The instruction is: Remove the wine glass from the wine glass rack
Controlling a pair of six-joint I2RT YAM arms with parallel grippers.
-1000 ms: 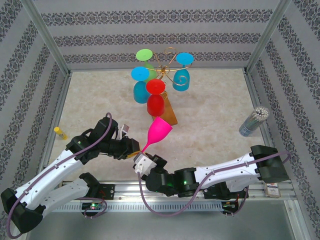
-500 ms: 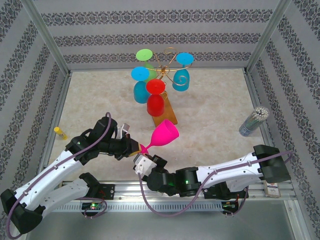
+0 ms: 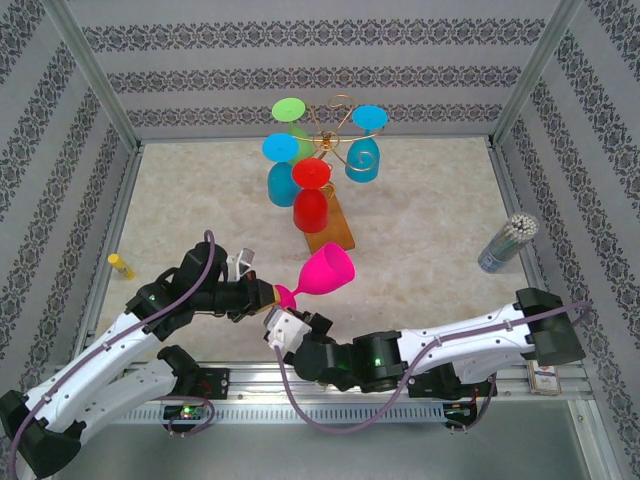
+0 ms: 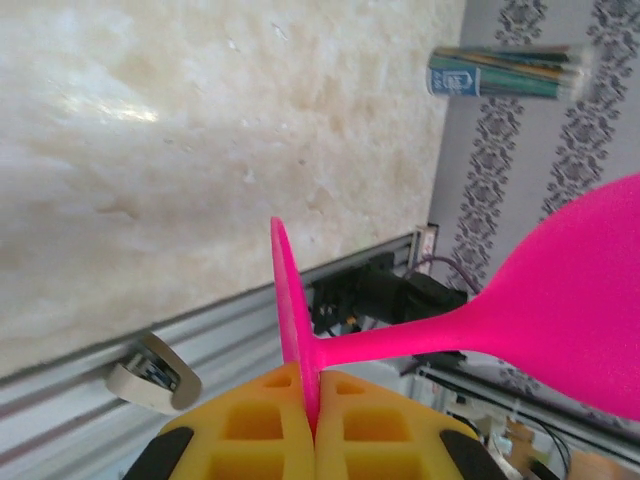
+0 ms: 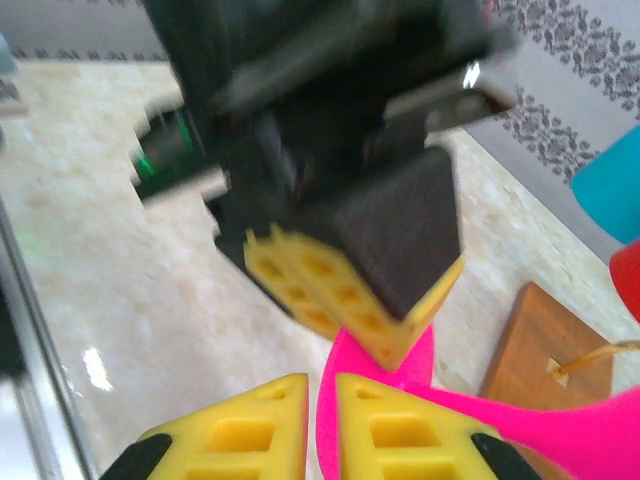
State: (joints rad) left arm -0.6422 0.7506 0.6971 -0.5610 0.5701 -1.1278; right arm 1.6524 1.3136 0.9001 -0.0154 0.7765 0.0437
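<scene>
Pink wine glass (image 3: 322, 273) is off the wine glass rack (image 3: 340, 138); it hangs in the air near the front of the worktop (image 3: 430, 215), tilted, bowl up and to the right, foot down-left, well apart from the rack.

L gripper (image 4: 312, 405): jaws closed right up on the glass's flat foot; in the L wrist view the foot sits edge-on between the two yellow fingers (image 4: 385, 430), stem running out to the right to the bowl.

R gripper (image 5: 322, 400): comes in from below, just beside the L one; jaws a thin slit apart, rim of the pink foot in that slit against one pad; can't tell whether it's pinched or loose. L gripper's yellow pads and dark body show blurred just above, on the same foot.

Rack stands at the back centre of the worktop, gold wire w/ curled arms, on a brown wooden base (image 3: 336, 232) that points toward the arms. Hanging upside down on it: green glass (image 3: 290, 110) back left; blue glass (image 3: 364, 158) right; cyan glass (image 3: 281, 182) left; red glass (image 3: 310, 205) front, over the base.

Elsewhere: small yellow item (image 3: 121, 265) by the L edge; clear tube of sticks (image 3: 506, 244) by the R edge, also in the L wrist view.
</scene>
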